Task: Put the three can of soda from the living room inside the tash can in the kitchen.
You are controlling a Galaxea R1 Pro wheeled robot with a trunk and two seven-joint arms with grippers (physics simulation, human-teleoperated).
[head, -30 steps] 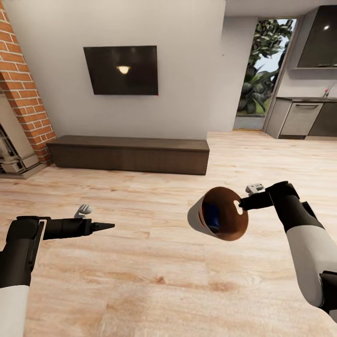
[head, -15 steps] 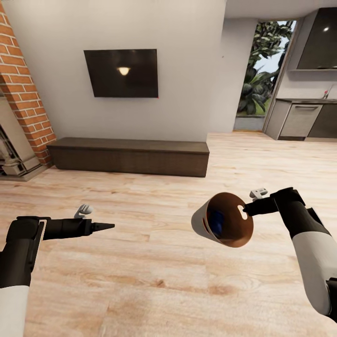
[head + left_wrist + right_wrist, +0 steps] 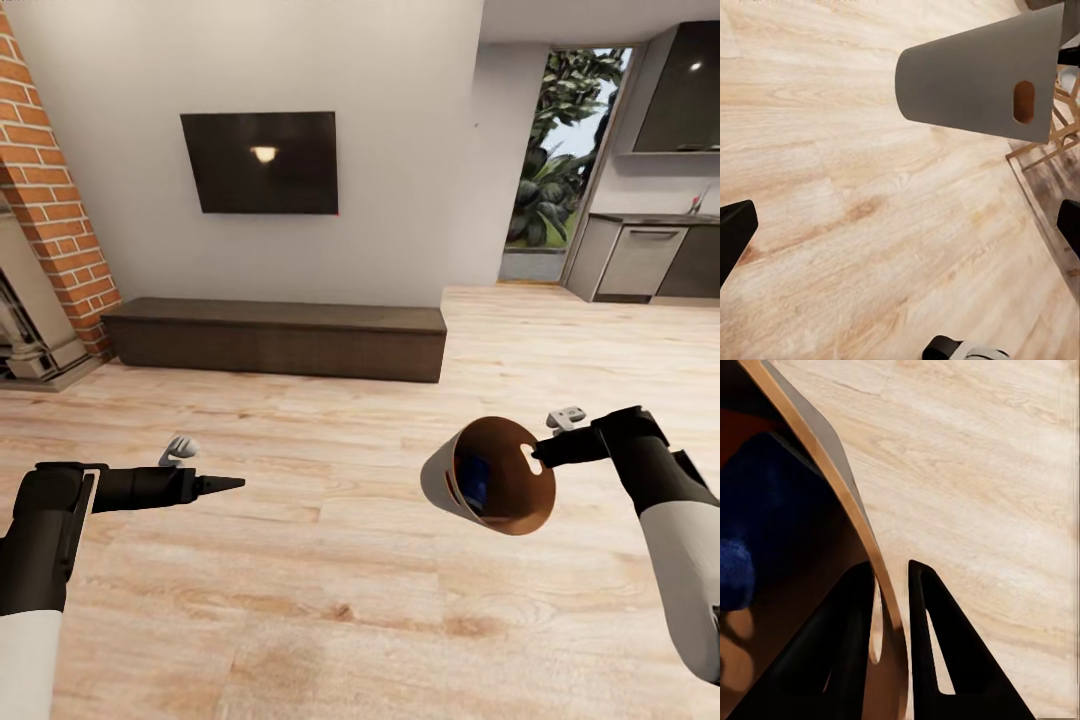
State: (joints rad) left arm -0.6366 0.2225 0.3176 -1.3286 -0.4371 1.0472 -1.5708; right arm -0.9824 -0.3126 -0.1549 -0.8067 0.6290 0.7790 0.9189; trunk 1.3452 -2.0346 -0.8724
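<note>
Light wood plank floor (image 3: pixel 330 560); a low dark wood surface (image 3: pixel 275 338) stands on it by the wall.

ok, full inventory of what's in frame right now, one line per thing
Round tapered bin, matte grey outside, coppery brown inside: one, held tilted off the floor at front right, mouth towards the camera.
Dark blue drink can: one seen, inside the bin; any others cannot be told.
Light wood plank floor: one, throughout.
Low dark wood bench: one, against the white wall.
Black wall television: one, above the bench.
Red brick fireplace: one, far left.
Dark grey kitchen cabinets: back right, beside the doorway to greenery.
Light wooden frame: one, behind the bin in the left wrist view; what it is cannot be told.
Left gripper: black, jaws apart, empty.
Right gripper: black, jaws pinching the bin rim.
</note>
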